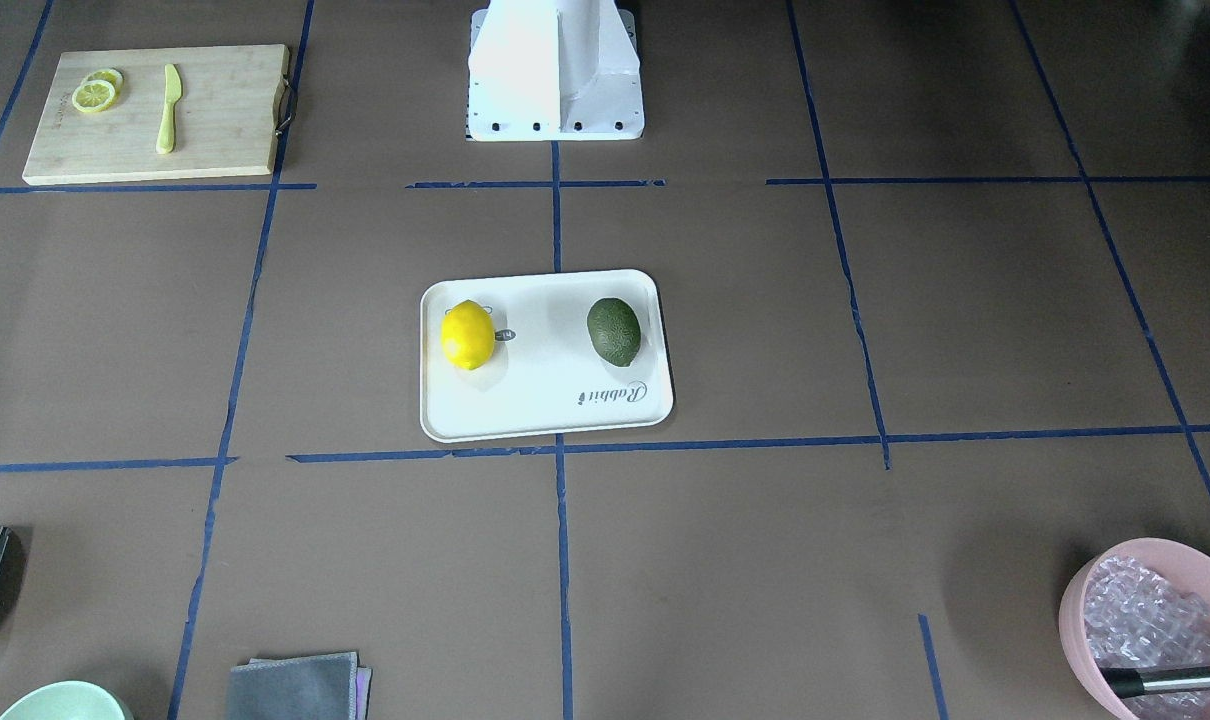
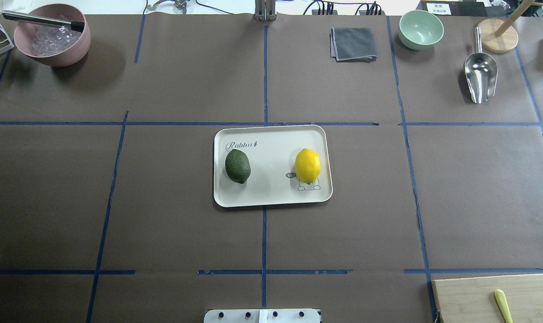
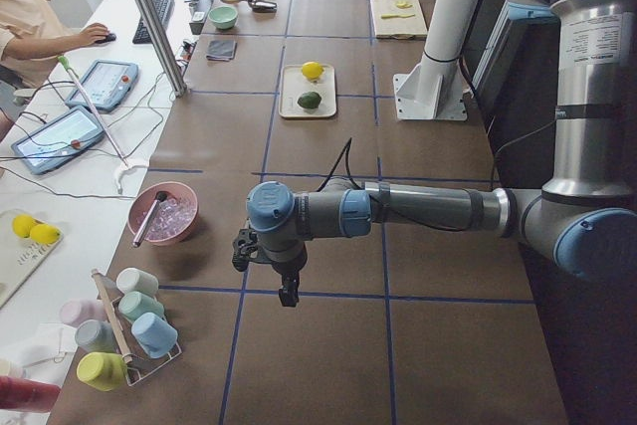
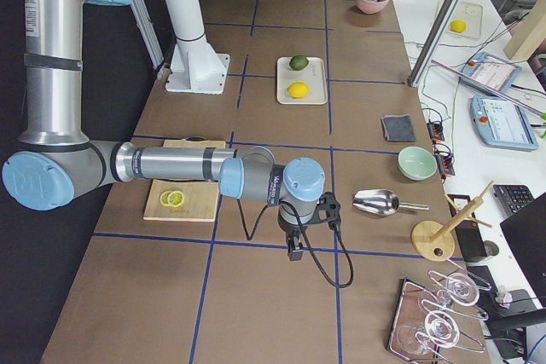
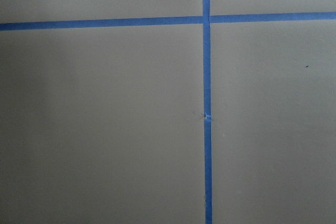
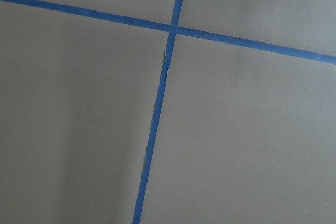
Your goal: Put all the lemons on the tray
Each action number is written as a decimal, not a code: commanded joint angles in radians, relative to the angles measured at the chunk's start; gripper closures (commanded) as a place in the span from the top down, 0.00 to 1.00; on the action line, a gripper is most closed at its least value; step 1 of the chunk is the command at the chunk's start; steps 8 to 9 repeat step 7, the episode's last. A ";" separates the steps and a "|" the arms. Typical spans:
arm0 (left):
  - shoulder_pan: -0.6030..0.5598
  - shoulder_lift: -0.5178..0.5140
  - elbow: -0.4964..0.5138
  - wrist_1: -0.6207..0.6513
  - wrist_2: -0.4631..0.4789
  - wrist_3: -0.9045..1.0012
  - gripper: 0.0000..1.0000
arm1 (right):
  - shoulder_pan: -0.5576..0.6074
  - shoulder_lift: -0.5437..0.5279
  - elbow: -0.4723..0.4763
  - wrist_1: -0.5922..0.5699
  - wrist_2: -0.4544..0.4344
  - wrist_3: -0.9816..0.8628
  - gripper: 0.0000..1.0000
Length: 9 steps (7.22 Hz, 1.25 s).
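Yellow lemon (image 2: 308, 165) and avocado, both lying on the tray (image 2: 271, 197).

Overhead view: the tray sits at the middle of the brown surface (image 2: 164, 202). The avocado is on its left part, just below the "Rabbit" script. The yellow lemon is on its right part, over the small cartoon drawing. The two fruits lie apart. The left hand (image 3: 288, 291) points down over bare surface at the left end, well apart from the tray; it holds nothing, but it shows only from the side, so its opening cannot be told. The right hand (image 4: 294, 251) points down at the right end, near the cutting board (image 4: 192, 198) with lemon slices (image 4: 173, 199); its opening cannot be told either.
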 commanded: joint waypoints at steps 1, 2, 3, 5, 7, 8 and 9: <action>0.000 0.007 -0.001 -0.031 -0.006 -0.004 1.00 | 0.000 0.006 0.004 0.000 0.004 0.000 1.00; 0.000 0.008 0.017 -0.031 -0.008 -0.002 1.00 | 0.000 0.000 -0.002 0.000 0.008 0.002 1.00; 0.000 0.007 0.001 -0.034 -0.008 -0.003 1.00 | 0.000 -0.002 -0.004 -0.002 0.015 0.002 1.00; 0.000 0.007 -0.019 -0.033 -0.008 -0.005 1.00 | 0.000 0.004 -0.004 -0.009 0.016 0.000 1.00; 0.000 0.008 -0.066 -0.020 -0.003 0.000 1.00 | 0.000 0.001 0.001 -0.009 0.019 0.000 1.00; 0.000 0.008 -0.066 -0.020 -0.003 0.000 1.00 | 0.000 0.001 0.001 -0.009 0.019 0.000 1.00; 0.000 0.008 -0.066 -0.020 -0.003 0.000 1.00 | 0.000 0.001 0.001 -0.009 0.019 0.000 1.00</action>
